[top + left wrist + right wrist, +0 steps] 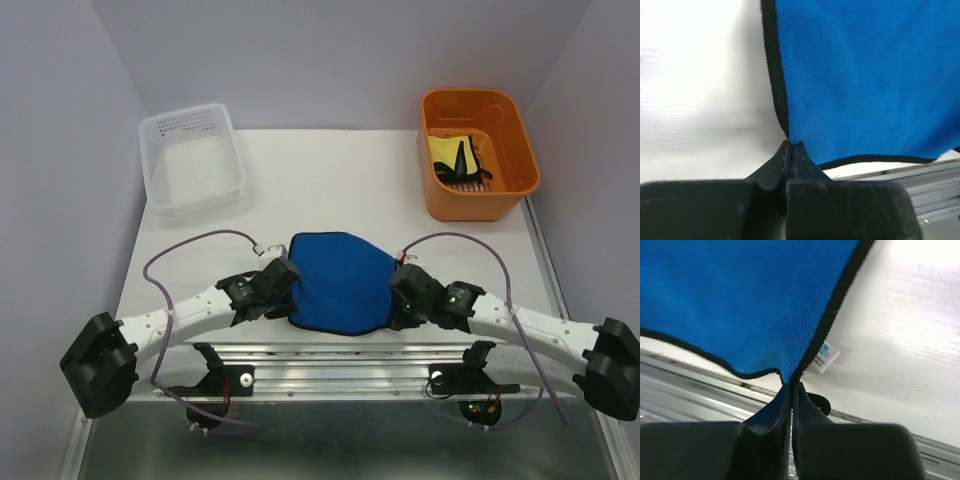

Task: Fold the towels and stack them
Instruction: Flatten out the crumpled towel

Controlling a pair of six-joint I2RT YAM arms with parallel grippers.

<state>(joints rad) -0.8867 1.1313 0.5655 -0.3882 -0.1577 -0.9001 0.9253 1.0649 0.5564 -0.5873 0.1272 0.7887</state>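
A blue towel (340, 280) with dark edging lies spread on the white table between my two arms. My left gripper (285, 275) is shut on its near-left corner; the wrist view shows that gripper (790, 144) pinching the blue towel (865, 80) right at the black hem. At the near-right corner my right gripper (398, 300) is shut too, and in its wrist view the gripper (791, 385) clamps the blue towel (740, 300) beside a small white label (826, 356). A yellow towel (450, 150) lies crumpled in the orange bin (500, 195).
A white mesh basket (190, 195) stands at the back left of the table. The orange bin stands at the back right. A metal rail (350, 355) runs along the table's near edge, just below the towel.
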